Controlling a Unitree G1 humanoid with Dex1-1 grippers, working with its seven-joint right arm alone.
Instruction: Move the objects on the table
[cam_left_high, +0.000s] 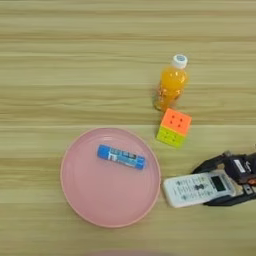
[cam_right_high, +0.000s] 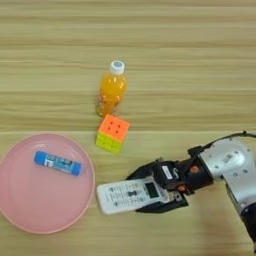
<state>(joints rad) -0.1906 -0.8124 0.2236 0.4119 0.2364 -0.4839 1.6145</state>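
Note:
The white remote control (cam_right_high: 122, 196) lies flat on the table (cam_left_high: 50, 75), just right of the pink plate. My right gripper (cam_right_high: 136, 194) comes in from the right, one black finger pressed along each long side of the remote's display end, shut on it. An orange-and-yellow puzzle cube (cam_right_high: 113, 133) sits just behind the remote. The orange-juice bottle (cam_right_high: 111, 90) with a white cap stands upright behind the cube. The blue tube (cam_left_high: 121, 157) lies inside the plate, slightly slanted.
The large round pink plate (cam_left_high: 110, 210) sits at the front left, its right rim almost touching the remote's left end. My silver forearm (cam_right_high: 235, 170) reaches in from the right edge. Bare wood stretches across the back and the far left.

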